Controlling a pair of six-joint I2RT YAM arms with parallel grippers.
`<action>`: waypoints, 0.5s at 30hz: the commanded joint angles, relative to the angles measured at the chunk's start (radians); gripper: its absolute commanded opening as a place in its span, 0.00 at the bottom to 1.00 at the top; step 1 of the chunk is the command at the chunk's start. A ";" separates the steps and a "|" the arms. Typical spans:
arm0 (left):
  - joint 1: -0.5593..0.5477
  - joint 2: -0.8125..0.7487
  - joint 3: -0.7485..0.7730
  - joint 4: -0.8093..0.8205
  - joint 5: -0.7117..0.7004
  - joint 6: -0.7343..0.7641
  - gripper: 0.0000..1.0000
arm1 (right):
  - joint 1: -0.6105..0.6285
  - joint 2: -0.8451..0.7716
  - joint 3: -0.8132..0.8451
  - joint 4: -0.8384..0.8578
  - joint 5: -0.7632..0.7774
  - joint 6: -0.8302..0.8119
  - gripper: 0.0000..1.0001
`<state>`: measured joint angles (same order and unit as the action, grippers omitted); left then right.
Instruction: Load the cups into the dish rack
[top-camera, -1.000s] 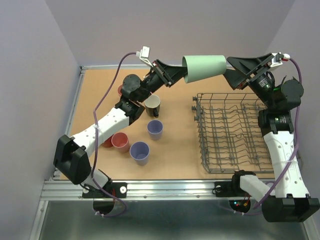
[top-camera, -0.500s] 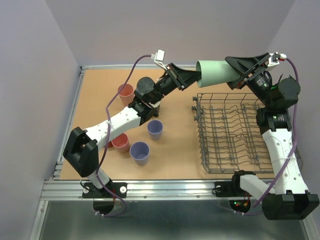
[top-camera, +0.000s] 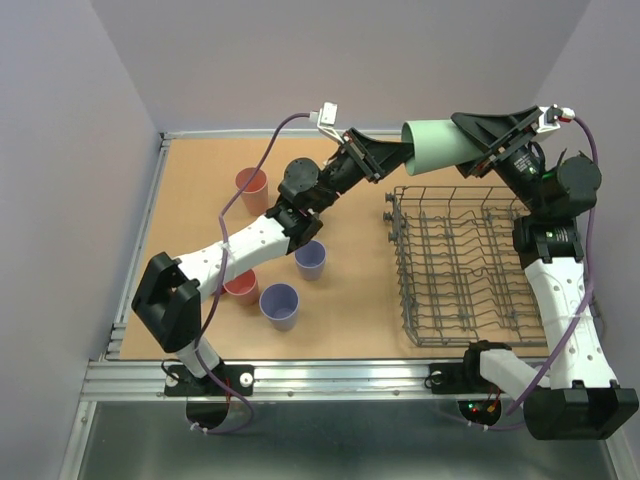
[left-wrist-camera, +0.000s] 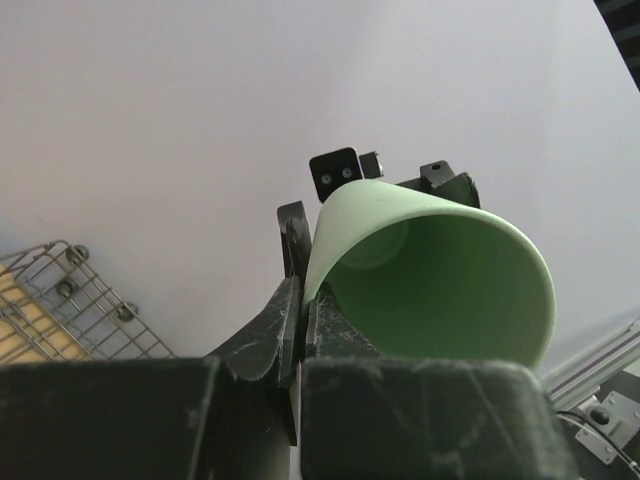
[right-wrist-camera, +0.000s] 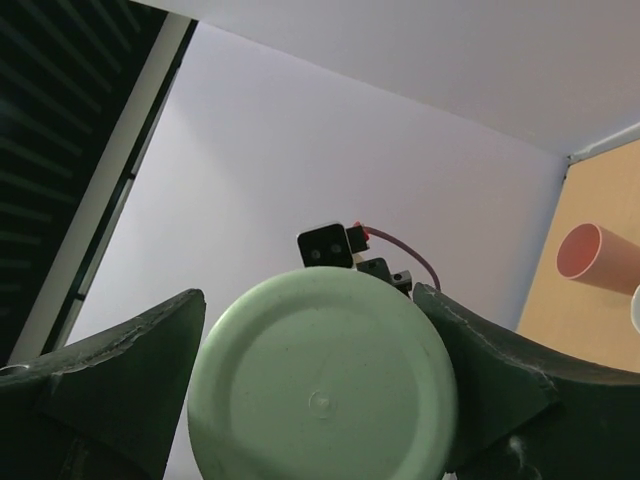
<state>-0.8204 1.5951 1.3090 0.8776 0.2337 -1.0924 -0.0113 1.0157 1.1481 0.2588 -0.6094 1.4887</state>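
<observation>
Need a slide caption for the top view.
Left gripper holds the green cup by its rim; right gripper straddles its base.

There are a sage-green cup, a pink cup, a grey rack.

We read this as a robotics lab test cell, not a home kitchen. Plain pale lavender-grey walls box in a brown cork-like tabletop on three sides. A silver aluminium extrusion rail runs along the near edge. Two white-and-black robot arms, left and right, are mounted there. Thin purple cables loop loose off the arms. Household things we see: a grey wire dish rack and small coloured cups standing on the bare board.
</observation>
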 joint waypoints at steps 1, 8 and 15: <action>-0.031 0.005 0.062 0.054 -0.033 0.034 0.00 | 0.008 -0.017 -0.014 0.073 0.008 0.010 0.79; -0.034 -0.023 0.021 -0.044 -0.024 0.031 0.24 | 0.010 -0.008 0.007 0.046 0.005 -0.008 0.14; -0.003 -0.150 -0.114 -0.270 -0.023 0.072 0.85 | 0.010 0.020 0.082 -0.084 0.019 -0.154 0.00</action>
<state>-0.8413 1.5826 1.2839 0.7120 0.2150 -1.0641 -0.0113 1.0222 1.1511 0.2169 -0.6044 1.4185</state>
